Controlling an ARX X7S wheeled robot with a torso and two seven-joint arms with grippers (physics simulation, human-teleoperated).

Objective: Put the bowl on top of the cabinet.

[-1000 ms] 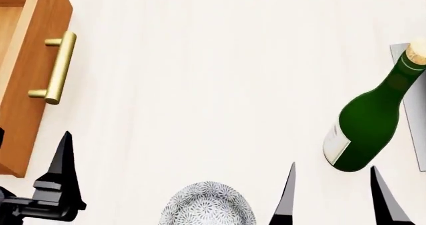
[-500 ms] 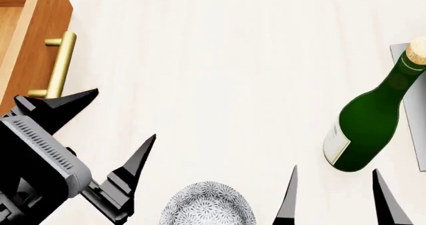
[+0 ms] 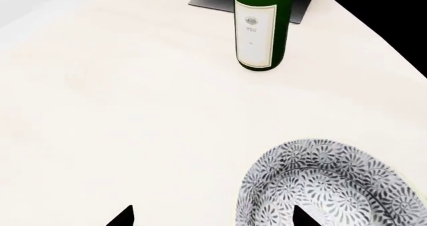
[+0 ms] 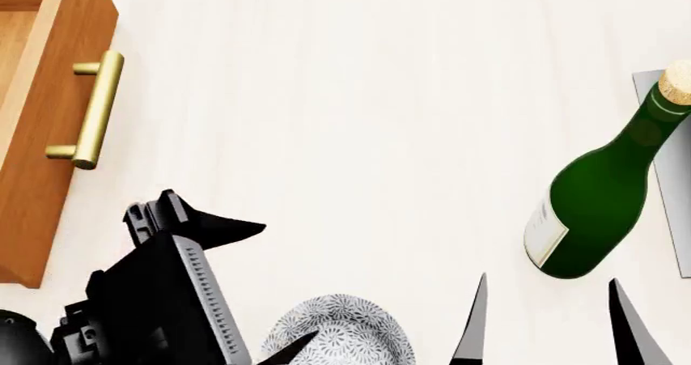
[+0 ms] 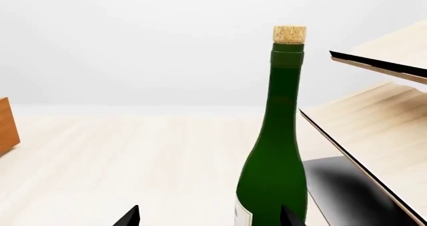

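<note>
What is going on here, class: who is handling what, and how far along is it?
A two-armed robot is working at a pale table. Its left gripper is open beside the speckled bowl, one fingertip over the rim, with nothing gripped. The bowl sits on the table, not yet on the wooden cabinet off to the left. The right gripper is open and empty near the upright green bottle, which stands in front of a pale slanted rack.

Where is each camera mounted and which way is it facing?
Head: high, looking down at the table; left claw over the bowl, right claw showing.
Left wrist: above the bowl, facing the bottle; fingertips show.
Right wrist: low, level, facing the bottle; fingertips show.
All three share the bottle.
</note>
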